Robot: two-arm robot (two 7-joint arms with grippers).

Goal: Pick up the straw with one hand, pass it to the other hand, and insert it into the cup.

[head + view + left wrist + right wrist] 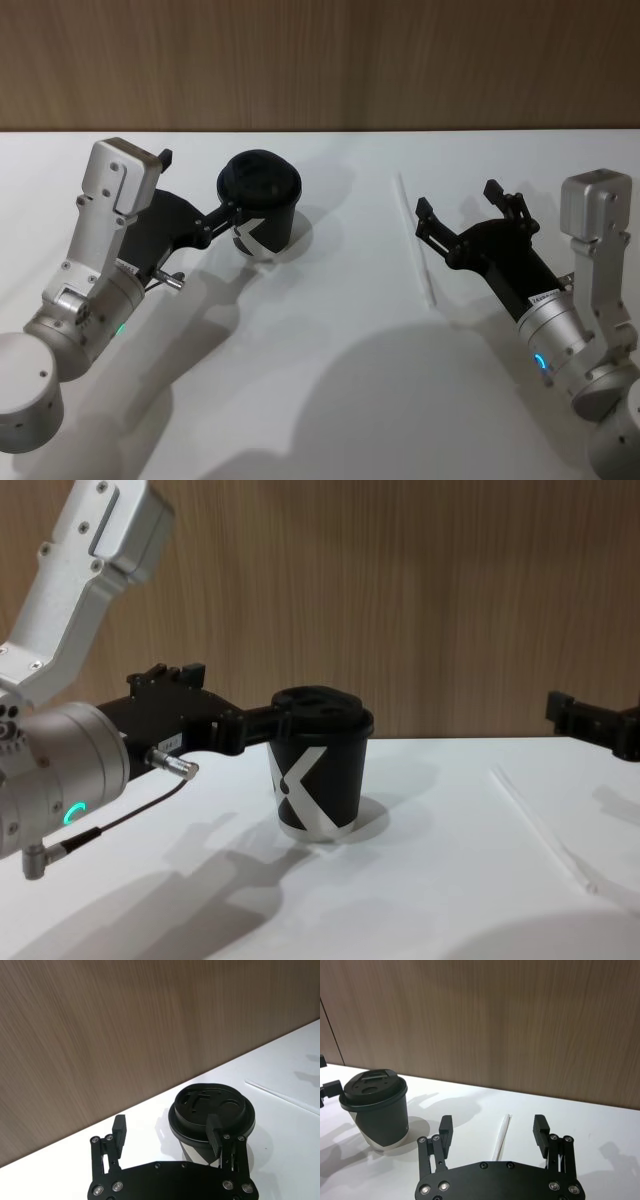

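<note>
White table [330,400], black lidded cup [265,205], left gripper [200,185] at its 9 o'clock, fingers spread, straw [415,240] flat at cup's 3 o'clock, right gripper [457,197] at straw's 3 o'clock, fingers spread

Left claw [200,185] spread wide, right claw [462,208] likewise (both reaching forward)

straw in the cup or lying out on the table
Out: the straw lies flat on the table, apart from the cup, beside the open right gripper; nothing grips it.
</note>
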